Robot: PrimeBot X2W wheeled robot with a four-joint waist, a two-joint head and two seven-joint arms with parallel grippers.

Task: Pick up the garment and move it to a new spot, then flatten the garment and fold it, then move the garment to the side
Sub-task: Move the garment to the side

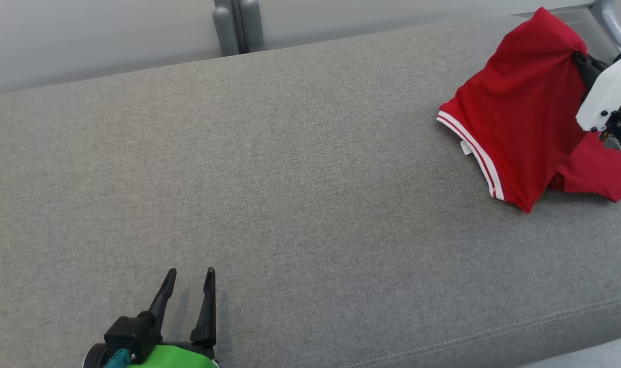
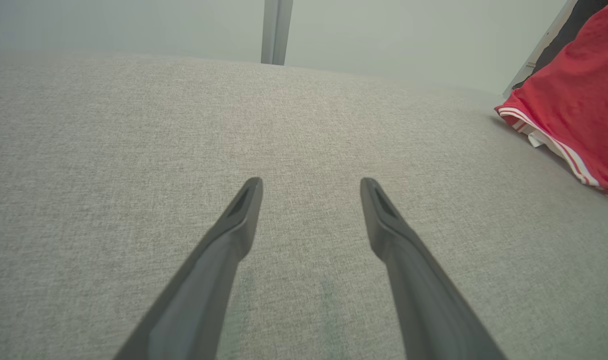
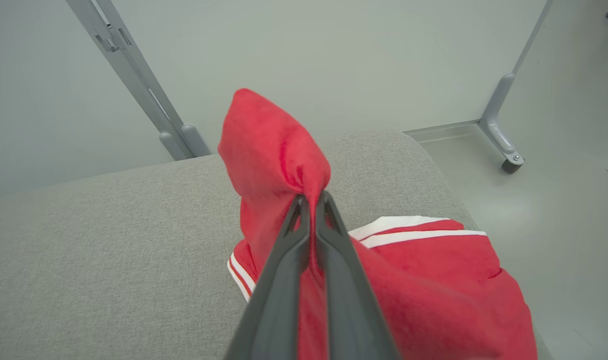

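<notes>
The garment point(image 1: 520, 122) is red with white-striped trim, at the far right of the grey cushion point(image 1: 290, 179). My right gripper point(image 3: 312, 198) is shut on a pinch of its cloth, lifting one part into a peak while the lower part still rests on the cushion. In the head view the right gripper point(image 1: 580, 57) is partly hidden by the cloth and its white wrist. My left gripper point(image 1: 191, 278) stands open near the front left, low over bare cushion, far from the garment point(image 2: 574, 105). Nothing is between its fingers point(image 2: 243, 210).
Grey frame posts point(image 1: 238, 25) stand behind the cushion against a pale wall. The cushion's right end point(image 3: 434, 170) drops off to a pale floor with a wheeled frame leg point(image 3: 504, 145). The cushion's front edge point(image 1: 494, 337) runs along the lower right.
</notes>
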